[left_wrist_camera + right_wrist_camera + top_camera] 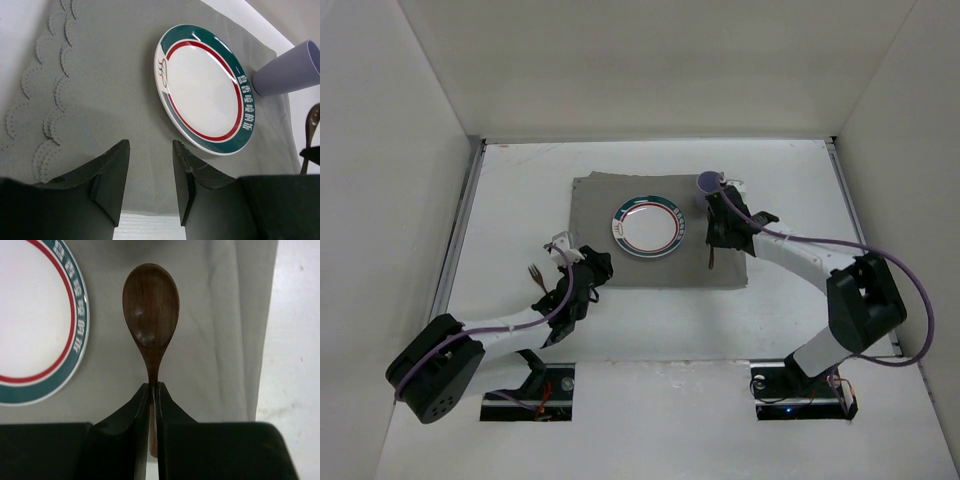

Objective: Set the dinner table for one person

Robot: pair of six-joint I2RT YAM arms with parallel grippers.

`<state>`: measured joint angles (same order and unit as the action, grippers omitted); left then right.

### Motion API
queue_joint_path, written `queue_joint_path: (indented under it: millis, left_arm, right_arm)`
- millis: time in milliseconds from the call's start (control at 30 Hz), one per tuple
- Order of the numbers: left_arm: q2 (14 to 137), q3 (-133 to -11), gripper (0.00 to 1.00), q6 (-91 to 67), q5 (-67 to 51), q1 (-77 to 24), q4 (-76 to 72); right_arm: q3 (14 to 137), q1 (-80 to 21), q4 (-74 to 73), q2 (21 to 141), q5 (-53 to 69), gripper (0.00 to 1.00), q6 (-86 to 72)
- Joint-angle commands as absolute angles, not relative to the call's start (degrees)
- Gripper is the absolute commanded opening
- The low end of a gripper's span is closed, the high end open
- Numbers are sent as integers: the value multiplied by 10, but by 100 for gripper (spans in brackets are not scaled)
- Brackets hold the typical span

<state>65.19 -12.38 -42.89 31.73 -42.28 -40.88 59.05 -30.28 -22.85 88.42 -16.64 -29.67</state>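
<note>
On the white dinner table (520, 190) lies a grey cloth mat (590, 200) with a white plate (648, 227) rimmed in teal and red. A purple cup (707, 182) stands at the mat's far right corner. My right gripper (154, 386) is shut on the handle of a dark wooden spoon (151, 305), just right of the plate (30, 320) and over the mat. From above, that right gripper (712, 240) sits right of the plate and just nearer than the cup. My left gripper (150, 145) hangs open and empty over the mat's near left edge, short of the plate (205, 90).
A small brown fork (534, 274) lies on the bare table left of my left gripper (592, 270). White walls close in the table on three sides, with metal rails (460, 230) along its edges. The cup (290, 70) stands beyond the plate.
</note>
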Motion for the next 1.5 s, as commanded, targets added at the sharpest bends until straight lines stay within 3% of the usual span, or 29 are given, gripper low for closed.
queue_joint_path:
  millis: [0, 533, 867, 1100, 1467]
  left_arm:
    - [663, -139, 37, -432, 322, -418, -425]
    - [664, -140, 38, -434, 316, -409, -425]
    - [669, -140, 38, -434, 314, -406, -425]
    - [668, -142, 38, -431, 314, -407, -425]
    - [675, -190, 37, -419, 314, -389, -339]
  right_arm:
    - [621, -290, -172, 911, -139, 12, -250]
    - [610, -290, -154, 974, -125, 14, -264]
    - [596, -290, -148, 969, -133, 25, -269]
    - [587, -290, -154, 926, -143, 27, -270]
    - [511, -320, -83, 734, -178, 53, -279]
